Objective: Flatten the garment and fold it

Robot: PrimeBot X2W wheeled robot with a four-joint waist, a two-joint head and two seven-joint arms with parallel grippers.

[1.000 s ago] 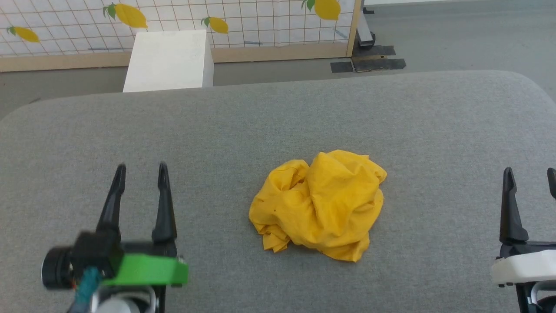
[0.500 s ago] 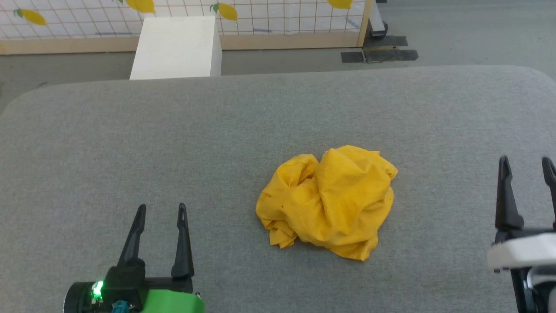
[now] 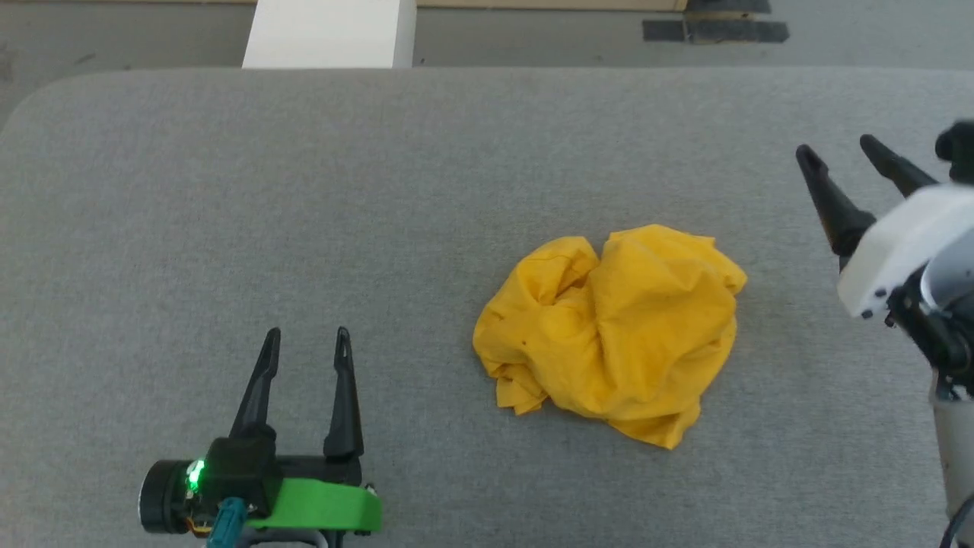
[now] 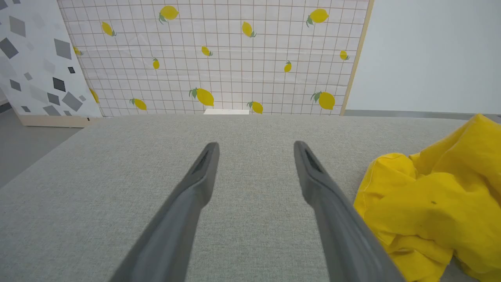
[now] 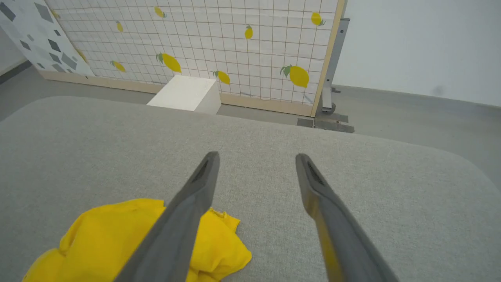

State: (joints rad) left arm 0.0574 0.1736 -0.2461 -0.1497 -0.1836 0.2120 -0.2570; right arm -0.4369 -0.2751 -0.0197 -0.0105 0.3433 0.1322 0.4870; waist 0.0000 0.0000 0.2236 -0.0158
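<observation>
The garment (image 3: 612,331) is a bright yellow crumpled heap, lying a little right of the middle of the grey padded table (image 3: 304,190). My left gripper (image 3: 307,344) hovers low at the front left, open and empty, well to the left of the heap. In the left wrist view the garment (image 4: 434,199) lies just right of the open left gripper (image 4: 255,148). My right gripper (image 3: 837,151) is raised at the right edge, open, angled up and left, beyond the heap's right side. From the right wrist, the garment (image 5: 101,239) sits low and left beneath the open right gripper (image 5: 256,158).
A white box (image 3: 331,34) stands on the floor past the table's far edge. A lemon-print grid screen (image 5: 219,43) with a wooden frame closes off the back. Dark tape patches (image 3: 715,29) mark the floor at the far right. The table's corners are rounded.
The head camera has tilted down, so the whole picture shifted. My right gripper has moved forward and swung inward, now angled up-left. The left gripper stays low at the front left. The garment lies as before.
</observation>
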